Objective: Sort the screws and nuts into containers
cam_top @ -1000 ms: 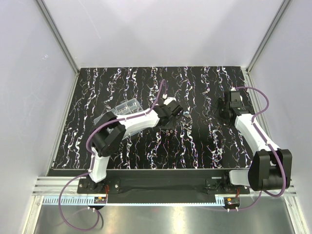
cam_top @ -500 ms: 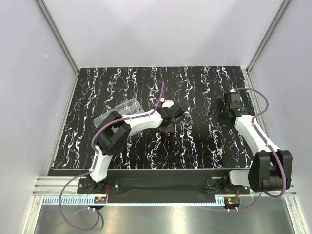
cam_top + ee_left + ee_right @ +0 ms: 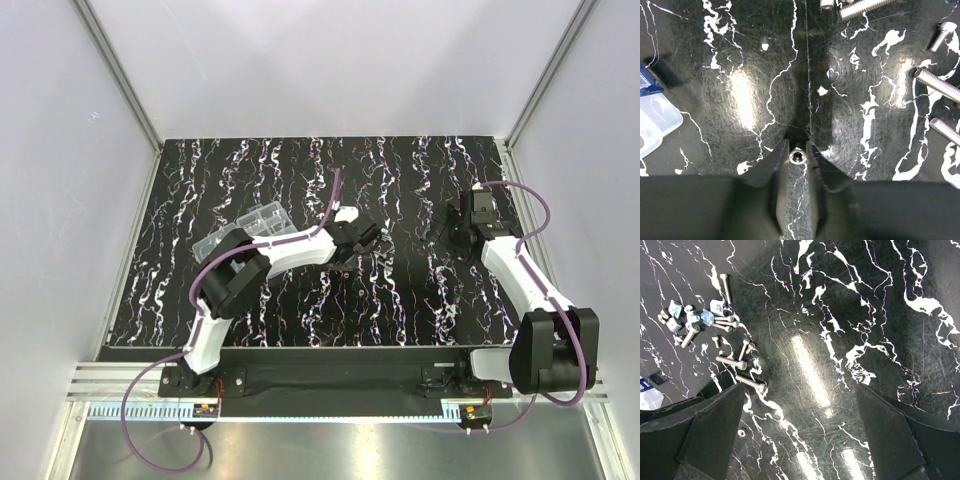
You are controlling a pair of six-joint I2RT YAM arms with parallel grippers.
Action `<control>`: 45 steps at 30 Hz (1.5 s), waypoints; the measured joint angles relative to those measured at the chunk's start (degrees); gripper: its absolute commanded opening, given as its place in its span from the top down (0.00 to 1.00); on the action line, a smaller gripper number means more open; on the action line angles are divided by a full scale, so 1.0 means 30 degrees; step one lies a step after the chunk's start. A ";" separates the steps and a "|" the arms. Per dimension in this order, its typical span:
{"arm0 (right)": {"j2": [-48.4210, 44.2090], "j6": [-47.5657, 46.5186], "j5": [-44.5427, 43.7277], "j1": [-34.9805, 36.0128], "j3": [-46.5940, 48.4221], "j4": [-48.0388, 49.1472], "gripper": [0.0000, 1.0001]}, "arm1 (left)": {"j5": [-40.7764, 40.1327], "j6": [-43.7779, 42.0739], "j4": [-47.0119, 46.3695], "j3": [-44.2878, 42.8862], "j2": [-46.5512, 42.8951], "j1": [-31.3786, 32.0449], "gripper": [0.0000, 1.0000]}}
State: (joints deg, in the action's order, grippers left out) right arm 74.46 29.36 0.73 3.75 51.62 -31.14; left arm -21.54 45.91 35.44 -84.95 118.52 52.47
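Left gripper (image 3: 798, 151): clenched, its two dark fingers (image 3: 776, 170) pinching a silvery piece (image 3: 798, 158) right at their tips, low over the black, white-veined table (image 3: 740, 60). The piece is round with a recessed centre, probably a nut seen face-on, though the view is too tight to rule out a screw. Beyond the tips and off to the right, apart from them, several loose screws (image 3: 937, 85) lie flat. To the left, a corner of the clear organiser box (image 3: 652, 117) sits well apart from the pinched piece. Right gripper (image 3: 799, 390): released, jaws spread wide over the tabletop, gripping nothing. A single tiny nut (image 3: 742, 431) lies just inside the finger (image 3: 705, 440) on the left of that view. Two long screws (image 3: 731, 361) lie a little farther out beside that finger's tip, and beyond them is a mixed heap (image 3: 697, 320) of screws and nuts. In the overhead view the left gripper is mid-table, the box is to its left, and the right gripper is well apart on the right.
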 measured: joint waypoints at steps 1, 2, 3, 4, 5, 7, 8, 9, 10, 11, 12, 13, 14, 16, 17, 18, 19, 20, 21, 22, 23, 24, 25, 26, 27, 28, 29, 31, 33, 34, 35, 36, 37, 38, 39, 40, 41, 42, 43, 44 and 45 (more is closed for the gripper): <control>0.0000 0.0000 0.0000 0.0000 -0.0007 0.0000 0.00 | -0.0015 0.0036 -0.0015 0.0000 0.0000 0.0015 0.89; 0.0000 0.0000 0.0000 0.0000 -0.0007 0.0000 0.00 | -0.0044 0.0058 -0.0109 0.0000 0.0000 0.0015 0.89; 0.0000 0.0000 0.0000 0.0000 -0.0007 0.0000 0.00 | -0.0029 0.0073 -0.0197 0.0015 0.0000 0.0015 0.89; 0.0000 0.0000 -0.0007 0.0000 -0.0007 0.0000 0.00 | -0.0066 0.0087 -0.0248 0.0073 -0.0007 0.0015 0.89; 0.0000 0.0000 -0.0007 0.0000 -0.0007 0.0000 0.00 | -0.0087 0.0073 -0.0277 0.0080 -0.0022 0.0015 0.89; 0.0000 0.0000 -0.0007 0.0000 -0.0007 0.0000 0.00 | -0.0182 0.0058 -0.0408 0.0211 -0.0087 0.0015 0.89; 0.0000 0.0000 -0.0007 0.0000 -0.0007 0.0000 0.00 | -0.0255 0.0058 -0.0495 0.0335 -0.0160 0.0015 0.88; 0.0000 0.0000 -0.0007 0.0000 -0.0007 0.0007 0.00 | -0.0291 0.0022 -0.0532 0.0401 -0.0219 0.0022 0.87; 0.0000 0.0000 -0.0007 0.0000 -0.0007 0.0007 0.00 | -0.0350 -0.0051 -0.0495 0.0444 -0.0248 0.0036 0.86; 0.0000 0.0000 -0.0007 0.0000 -0.0007 0.0000 0.00 | -0.0393 -0.0117 -0.0503 0.0481 -0.0277 0.0036 0.85; 0.0000 0.0007 -0.0007 0.0000 -0.0007 0.0000 0.00 | -0.0430 -0.0226 -0.0466 0.0495 -0.0313 0.0044 0.83; 0.0000 0.0007 -0.0007 0.0000 -0.0007 0.0000 0.00 | -0.0444 -0.0328 -0.0401 0.0525 -0.0350 0.0044 0.81; 0.0000 0.0007 -0.0007 0.0000 -0.0007 0.0007 0.00 | -0.0459 -0.0379 -0.0386 0.0576 -0.0393 0.0044 0.79; 0.0000 0.0007 -0.0007 0.0000 -0.0007 0.0000 0.00 | -0.0444 -0.0648 -0.0342 0.0721 -0.0539 0.0051 0.73; 0.0000 0.0007 -0.0007 0.0000 -0.0007 0.0000 0.00 | -0.0401 -0.0787 -0.0350 0.0860 -0.0663 0.0051 0.68; 0.0000 0.0007 -0.0007 0.0000 -0.0007 0.0000 0.00 | -0.0401 -0.0947 -0.0350 0.1071 -0.0860 0.0051 0.57; 0.0000 0.0007 -0.0007 0.0000 -0.0007 0.0000 0.00 | -0.0393 -0.1107 -0.0364 0.1348 -0.1093 0.0066 0.54; 0.0000 0.0015 -0.0007 0.0000 -0.0007 0.0007 0.00 | -0.0401 -0.1260 -0.0495 0.1800 -0.1494 0.0080 0.51; 0.0000 0.0015 -0.0007 0.0000 -0.0007 0.0000 0.00 | -0.0408 -0.1392 -0.0459 0.2237 -0.1953 0.0117 0.49; 0.0000 0.0022 -0.0007 0.0000 -0.0022 0.0007 0.00 | -0.0415 -0.1501 -0.0444 0.2659 -0.2455 0.0160 0.48; 0.0000 0.0029 -0.0007 0.0000 -0.0044 0.0000 0.00 | -0.0415 -0.1574 -0.0481 0.3075 -0.2987 0.0211 0.48; 0.0000 0.0051 -0.0007 0.0000 -0.0087 0.0000 0.00 | -0.0415 -0.1654 -0.0415 0.3388 -0.3504 0.0262 0.48; 0.0000 0.0087 -0.0007 0.0000 -0.0131 0.0000 0.00 | -0.0393 -0.1727 -0.0430 0.3621 -0.3942 0.0299 0.48; 0.0000 0.0109 -0.0015 0.0000 -0.0168 0.0000 0.00 | -0.0350 -0.1807 -0.0568 0.3832 -0.4357 0.0335 0.48; 0.0000 0.0138 -0.0015 0.0000 -0.0204 0.0000 0.00 | -0.0262 -0.1872 -0.0692 0.3985 -0.4663 0.0372 0.47; 0.0000 0.0146 -0.0007 0.0000 -0.0226 0.0000 0.00 | -0.0211 -0.1938 -0.0801 0.4080 -0.4816 0.0393 0.47; 0.0000 0.0153 -0.0007 0.0000 -0.0233 -0.0007 0.00 | -0.0080 -0.1982 -0.0925 0.4138 -0.4889 0.0430 0.47; 0.0000 0.0153 -0.0015 0.0000 -0.0233 0.0000 0.00 | 0.0197 -0.2106 -0.1209 0.4218 -0.4809 0.0488 0.47; 0.0000 0.0153 -0.0015 0.0000 -0.0233 0.0000 0.00 | 0.0401 -0.2157 -0.1290 0.4299 -0.4707 0.0576 0.47; 0.0000 0.0153 -0.0007 0.0000 -0.0233 0.0000 0.00 | 0.0466 -0.2171 -0.1319 0.4335 -0.4648 0.0627 0.47; 0.0000 0.0153 -0.0007 0.0000 -0.0233 -0.0007 0.00 | 0.0488 -0.2193 -0.1319 0.4335 -0.4554 0.0656 0.47; 0.0000 0.0153 -0.0007 0.0000 -0.0233 -0.0007 0.00 | 0.0503 -0.2208 -0.1341 0.4335 -0.4452 0.0670 0.48; -0.0007 0.0153 -0.0007 0.0000 -0.0233 -0.0007 0.00 | 0.0517 -0.2222 -0.1348 0.4335 -0.4342 0.0678 0.48; -0.0015 0.0153 -0.0007 0.0000 -0.0233 -0.0007 0.00 | 0.0525 -0.2229 -0.1348 0.4335 -0.4240 0.0692 0.48; -0.0015 0.0160 -0.0007 0.0000 -0.0233 -0.0007 0.00 | 0.0532 -0.2251 -0.1362 0.4335 -0.4160 0.0692 0.50; -0.0015 0.0160 -0.0007 0.0000 -0.0240 -0.0007 0.00 | 0.0554 -0.2288 -0.1399 0.4364 -0.4087 0.0692 0.51; -0.0015 0.0160 -0.0007 0.0000 -0.0248 0.0000 0.00 | 0.0605 -0.2317 -0.1486 0.4430 -0.4051 0.0692 0.51; -0.0015 0.0160 -0.0007 0.0000 -0.0262 -0.0007 0.00 | 0.0634 -0.2331 -0.1552 0.4517 -0.4036 0.0692 0.51; -0.0015 0.0160 -0.0036 0.0000 -0.0270 -0.0007 0.00 | 0.0663 -0.2346 -0.1690 0.4626 -0.4014 0.0692 0.51; -0.0015 0.0168 -0.0080 0.0000 -0.0284 -0.0007 0.00 | 0.0692 -0.2353 -0.1778 0.4728 -0.3949 0.0692 0.52; -0.0015 0.0168 -0.0102 0.0000 -0.0291 -0.0015 0.00 | 0.0714 -0.2353 -0.1792 0.4794 -0.3876 0.0692 0.53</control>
State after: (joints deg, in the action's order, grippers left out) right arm 74.41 29.87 0.43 3.75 50.74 -31.18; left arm -19.40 38.85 30.06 -70.57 106.89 54.54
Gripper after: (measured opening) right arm 0.994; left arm 0.487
